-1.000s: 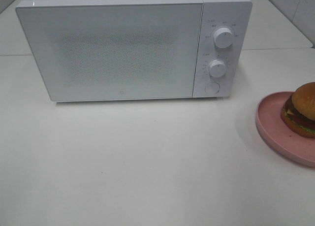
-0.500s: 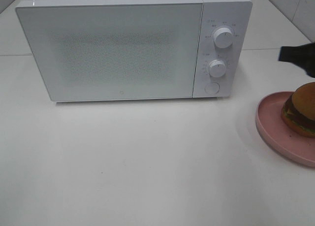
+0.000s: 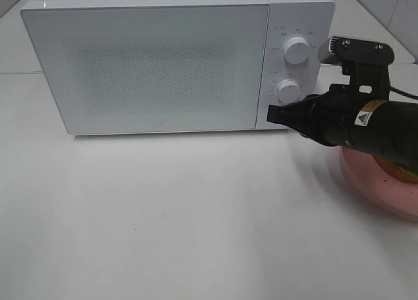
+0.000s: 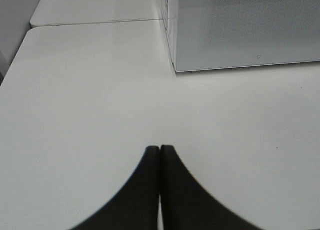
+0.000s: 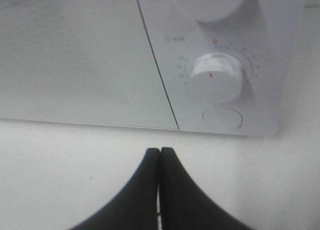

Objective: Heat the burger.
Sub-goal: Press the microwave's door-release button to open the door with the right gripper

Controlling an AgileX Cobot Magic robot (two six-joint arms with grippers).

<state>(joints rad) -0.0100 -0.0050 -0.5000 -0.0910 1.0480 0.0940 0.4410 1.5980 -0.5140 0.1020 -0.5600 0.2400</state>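
Burger (image 3: 408,176) nearly all hidden behind right arm (image 3: 366,123); only brown sliver shows. Pink plate (image 3: 377,193) half covered, cut by frame edge. Lower dial (image 3: 288,90) scale print too small to read. Upper dial (image 5: 210,2) cropped in right wrist view.

The burger (image 3: 409,176) is sitting on a pink plate (image 3: 373,183) near the surface's (image 3: 196,234) right edge, beside the microwave (image 3: 150,65). It is showing only a brownish sliver under the black arm (image 3: 366,123) covering it.
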